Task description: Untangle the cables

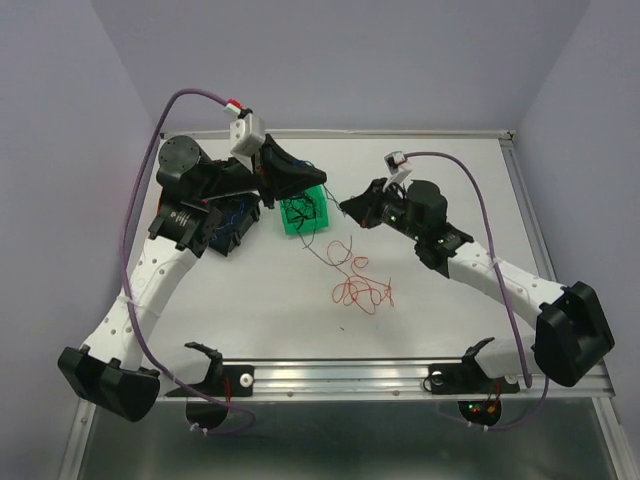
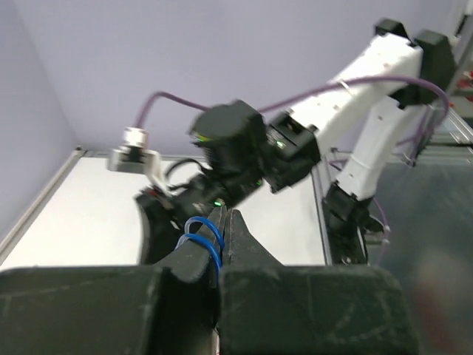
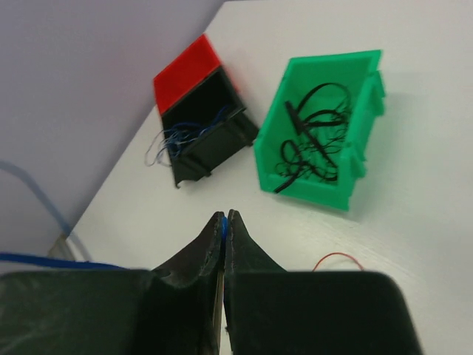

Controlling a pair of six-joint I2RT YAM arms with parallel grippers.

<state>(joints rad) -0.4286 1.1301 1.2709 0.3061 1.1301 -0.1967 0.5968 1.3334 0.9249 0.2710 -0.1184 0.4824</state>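
Blue cable (image 2: 201, 231) looped over the tips of the left gripper (image 2: 225, 219), jaws pressed together on it, no gap to see. Same colour at the right gripper (image 3: 224, 217): jaws closed tip to tip, a sliver of blue nipped between them, more blue trailing off to the left edge of the right wrist view. One strand in both grips or two: cannot tell.

From above, both grippers over the far half of the table (image 1: 450, 200), tips pointed at each other, near but apart. Left one over the far edge of the green bin (image 3: 318, 194), right one just beside that bin's right side. In the left wrist view, the right arm straight ahead, blurred.

Black cables (image 3: 314, 137) coiled in a loose heap inside the green bin, one end poking out over its near wall. Just beside it on the left, black bin (image 3: 214, 151), red at its far end. Blue clump (image 3: 181, 137) tangled inside, a few loops spilling over the left wall onto the table.

Red cable (image 1: 362, 288) loose on the table, nearer the arm bases than the bins, a scribble of overlapping loops. Between it and the green bin, a thinner strand, colour not clear. Red loops apart from both grippers, touched by neither.
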